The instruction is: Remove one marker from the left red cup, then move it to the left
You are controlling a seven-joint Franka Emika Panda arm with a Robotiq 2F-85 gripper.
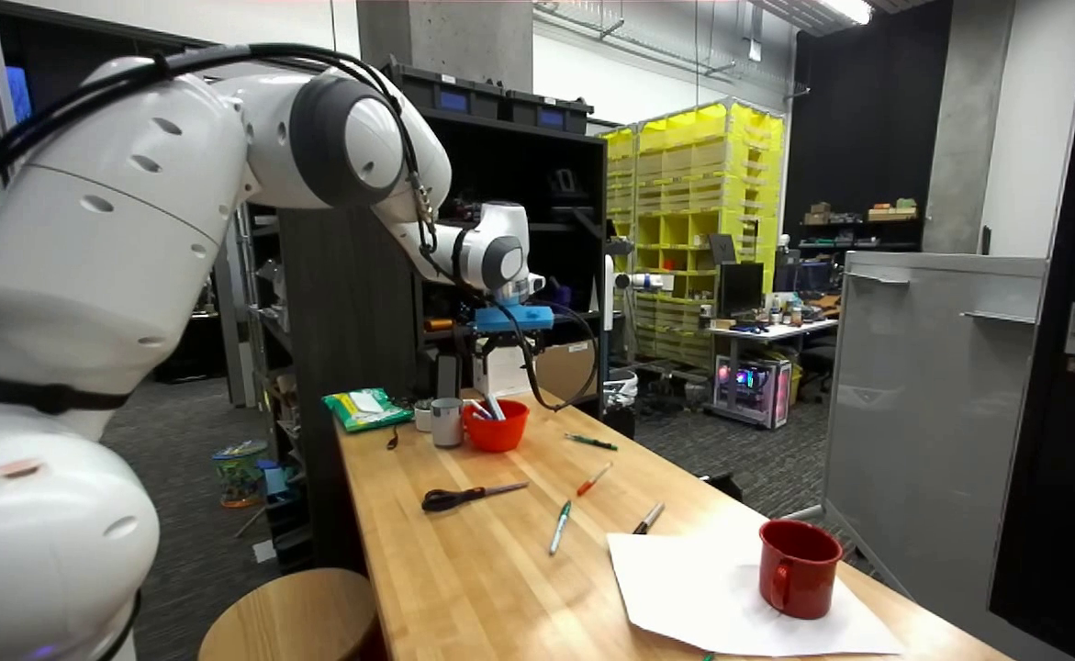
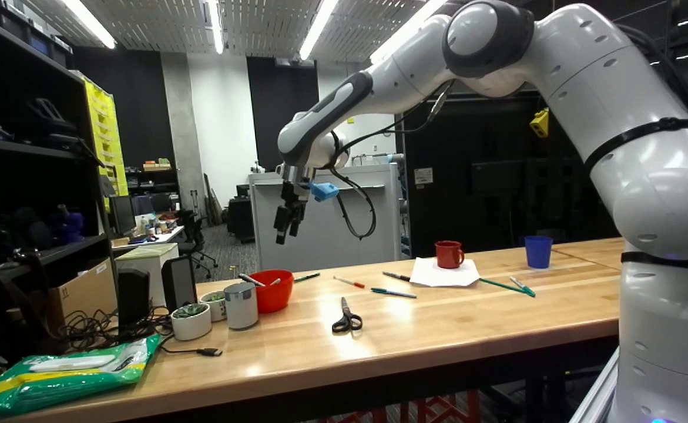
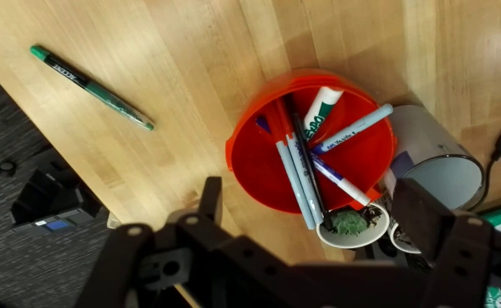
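The blue marker (image 3: 353, 129) leans in the bright red cup (image 3: 256, 171). The gripper (image 3: 308, 184) hangs higher up, spread wide, holding nothing, so lifting the marker out and moving it left both look undone. Other pens (image 3: 294, 179) may get in the way. A gray cup (image 3: 425, 137) stands just beside. Scissors (image 2: 347, 315) lie farther off.

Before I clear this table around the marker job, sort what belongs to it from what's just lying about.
For the job:
gripper, open
wide red cup
a blue marker in it, one of several

Just lying about:
scissors
dark red mug
white paper under the mug
grey cup
blue cup
green pen
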